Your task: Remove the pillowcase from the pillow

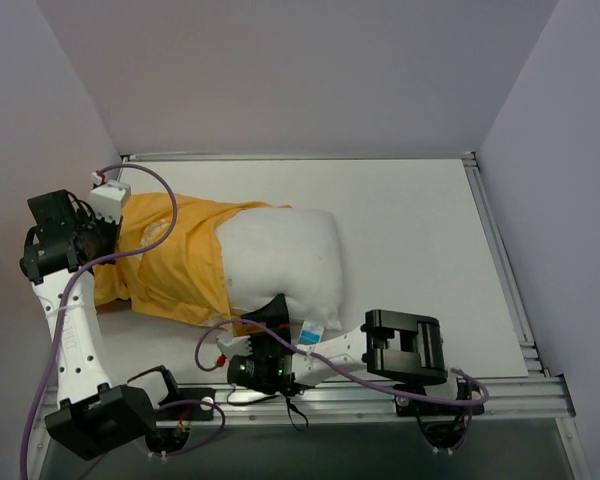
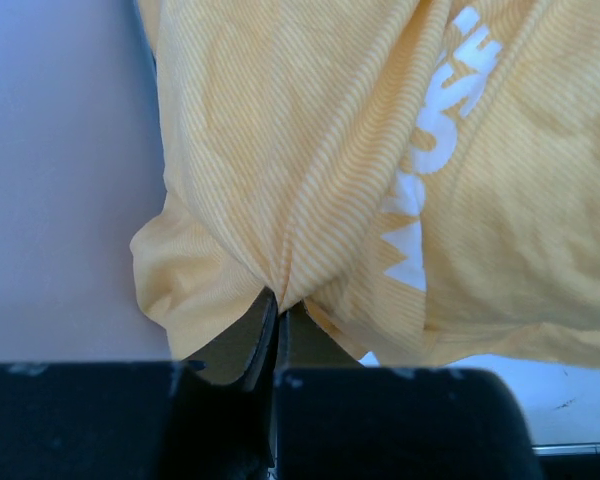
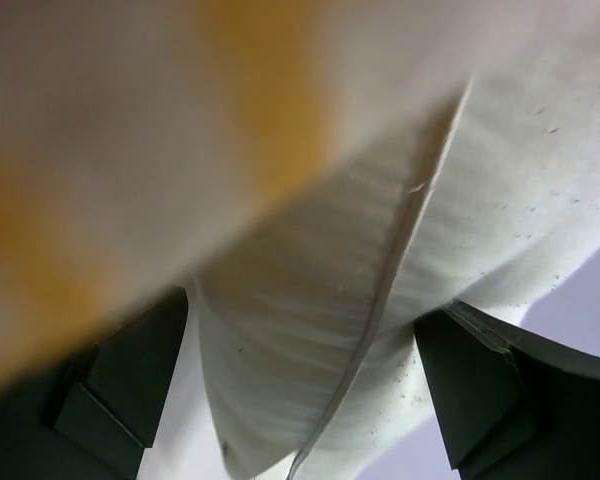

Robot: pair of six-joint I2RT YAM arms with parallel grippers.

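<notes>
- Plainly, the left gripper (image 2: 278,318) is clamped tight: its 2 fingers meet on a pinched fold of the pillowcase (image 2: 310,150), with no gap between the tips.
- From that pinch the orange-yellow cloth fans out ahead of the left jaws and to both sides, creased into ridges that run toward the tips; white lettering sits ahead and to the right of them.
- Left of those jaws, the bare table (image 2: 50,200) shows beside the cloth's edge.
- The right gripper (image 3: 305,395) stands wide open, 1 dark finger on each side of the pillow (image 3: 500,200).
- The white cushion bulges between and ahead of the right jaws, and its seam runs from between the tips away up and to the right. I cannot tell whether either finger touches it.
- Beyond the right jaws, up and to the left, an orange blur is the pillowcase (image 3: 260,100), out of focus.
- From above, the pillowcase (image 1: 175,265) and pillow (image 1: 280,260) lie in 1 line, long axis running from the left gripper (image 1: 105,238) rightward across the table (image 1: 410,250).
- The case's bunched end points at the left jaws; its mouth faces right, where the pillow's bare end sticks out.
- The right gripper (image 1: 275,308) meets the pillow's near edge, with the blue-and-white tag (image 1: 311,330) just beside it.
</notes>
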